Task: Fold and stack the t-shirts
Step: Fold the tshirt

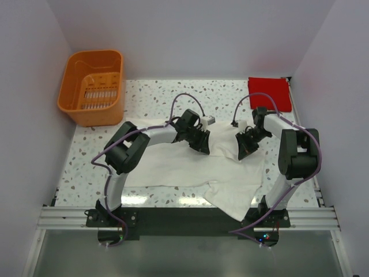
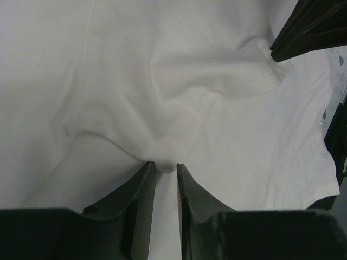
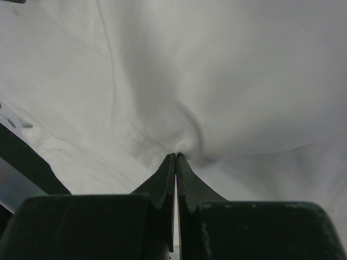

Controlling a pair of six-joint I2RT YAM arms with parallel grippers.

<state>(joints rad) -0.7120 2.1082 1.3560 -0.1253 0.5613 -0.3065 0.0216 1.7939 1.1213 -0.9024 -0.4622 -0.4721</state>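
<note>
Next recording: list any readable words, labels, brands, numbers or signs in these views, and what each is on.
None readable. The cream-white cloth t-shirt, folded bright red cloth t-shirt and orange slotted plastic basket are plain; the black left hand and right hand show no markings.
The small white part on the left wrist is too small to tell.

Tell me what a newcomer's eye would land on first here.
The cream-white t-shirt sprawled across the table's middle, with the left gripper and right gripper down on it, the right pinched shut on a fold. Next, the orange basket in the far left corner and the red t-shirt, a flat square, far right.
</note>
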